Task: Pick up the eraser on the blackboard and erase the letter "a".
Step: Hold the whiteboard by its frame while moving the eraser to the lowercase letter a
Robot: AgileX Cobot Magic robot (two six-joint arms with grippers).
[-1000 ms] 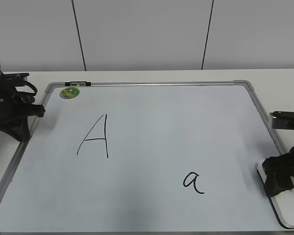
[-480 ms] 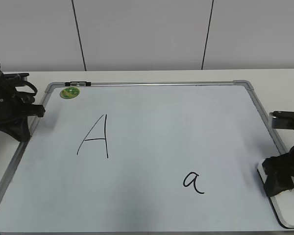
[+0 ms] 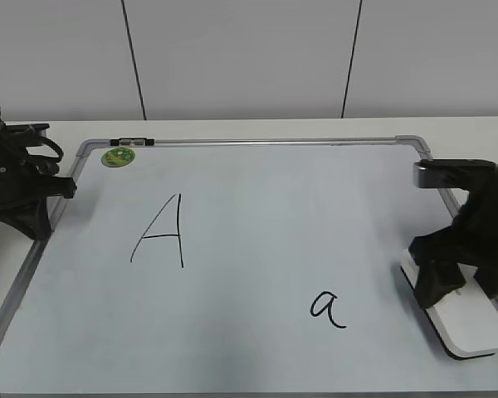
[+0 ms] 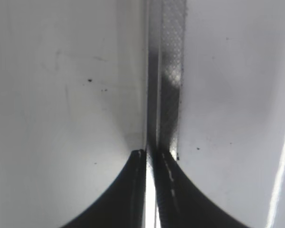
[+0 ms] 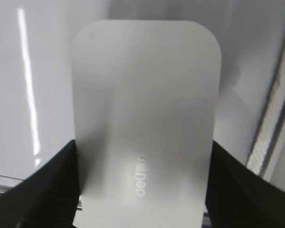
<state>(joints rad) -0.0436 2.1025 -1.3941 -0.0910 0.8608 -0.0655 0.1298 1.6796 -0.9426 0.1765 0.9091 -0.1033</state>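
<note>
The eraser (image 3: 469, 327), a flat white rounded block, is over the lower right of the blackboard (image 3: 299, 215). My right gripper (image 3: 463, 286) is shut on it, one finger on each long side. In the right wrist view the eraser (image 5: 145, 114) fills the middle between the fingers of my right gripper (image 5: 143, 190). I cannot tell whether it touches the board. The letter "a" (image 3: 327, 308) is to the eraser's left, intact. My left gripper (image 3: 29, 220) is shut and empty at the board's left frame; the left wrist view shows it (image 4: 152, 154) over the frame strip.
A capital "A" (image 3: 162, 232) is written left of centre. A round green magnet (image 3: 118, 157) sits at the top left corner, with a small dark clip (image 3: 133, 142) on the top frame. The board's right frame (image 5: 270, 128) runs beside the eraser.
My right gripper has moved left and up with the eraser, from the board's bottom right edge onto the board, closer to the "a". The left arm has not moved.
</note>
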